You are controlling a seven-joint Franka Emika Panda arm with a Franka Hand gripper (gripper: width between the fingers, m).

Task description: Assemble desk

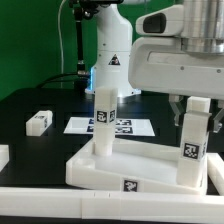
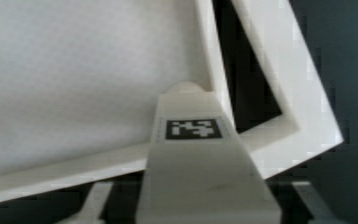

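Gripping a leg upright on the tabletop corner.
Closest to the exterior camera runs a white border rail [image 1: 60, 205]; behind it the tabletop panel [image 1: 140, 162] lies flat, one leg [image 1: 105, 120] standing on it, while the gripper [image 1: 196, 112] clamps a second leg [image 1: 193, 145]; farther back lie a loose leg [image 1: 39, 121] and the marker board [image 1: 135, 127].
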